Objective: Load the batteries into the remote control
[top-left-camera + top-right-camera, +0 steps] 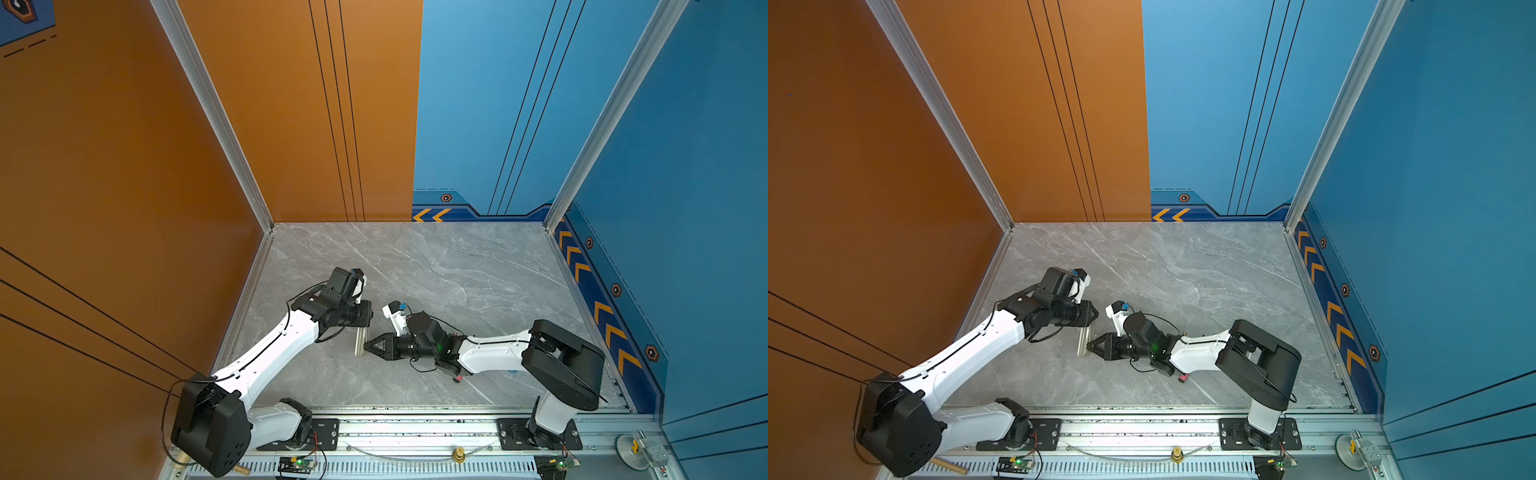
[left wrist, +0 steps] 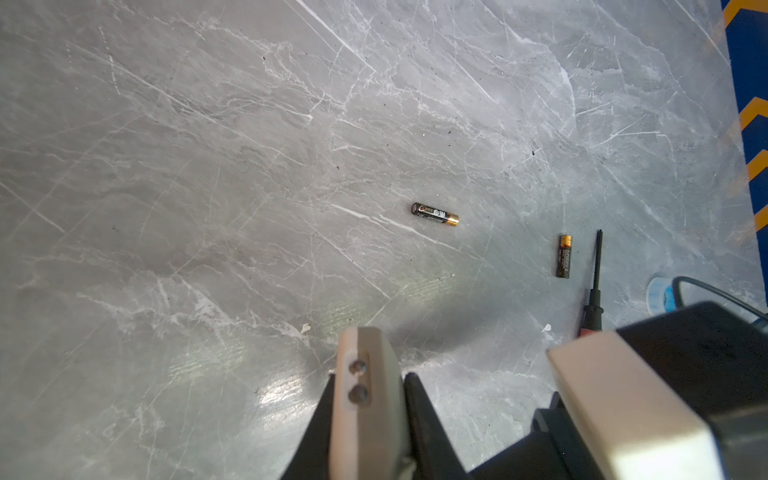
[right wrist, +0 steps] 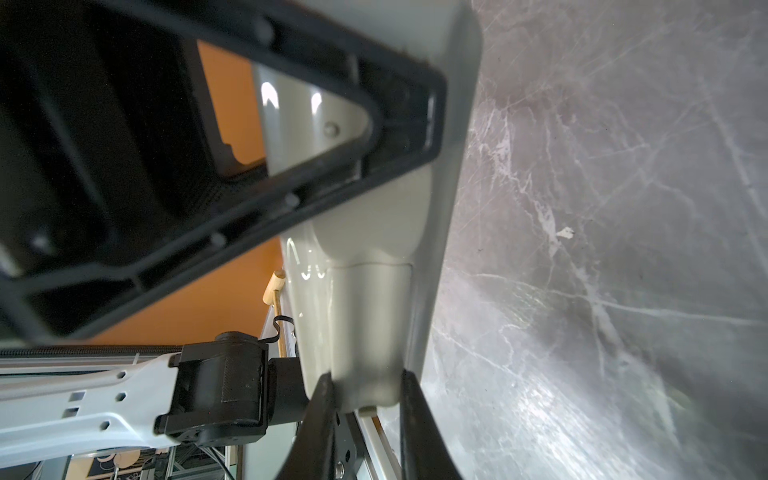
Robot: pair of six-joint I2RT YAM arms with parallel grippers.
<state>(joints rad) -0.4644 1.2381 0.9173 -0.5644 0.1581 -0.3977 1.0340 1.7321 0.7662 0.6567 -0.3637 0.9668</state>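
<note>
The remote control [image 1: 360, 343] [image 1: 1082, 343] is lifted off the table with its beige back [image 3: 370, 316] facing the right wrist camera. My left gripper [image 1: 361, 328] [image 2: 369, 380] is shut on one end of it, and that end shows edge-on [image 2: 365, 415] between the black fingers. My right gripper [image 1: 365, 346] [image 1: 1089, 345] [image 3: 368, 386] is shut on the other end, a finger touching each side. Two batteries lie loose on the marble, one [image 2: 435, 214] in the open and one [image 2: 564, 255] beside the screwdriver. The right arm hides both batteries in the top views.
A black-shafted screwdriver [image 2: 596, 274] with a pink handle [image 1: 457, 378] lies under the right arm. A small blue and white object [image 2: 660, 295] sits just past it. Orange wall on the left, blue wall on the right, metal rail along the front edge [image 1: 415, 432].
</note>
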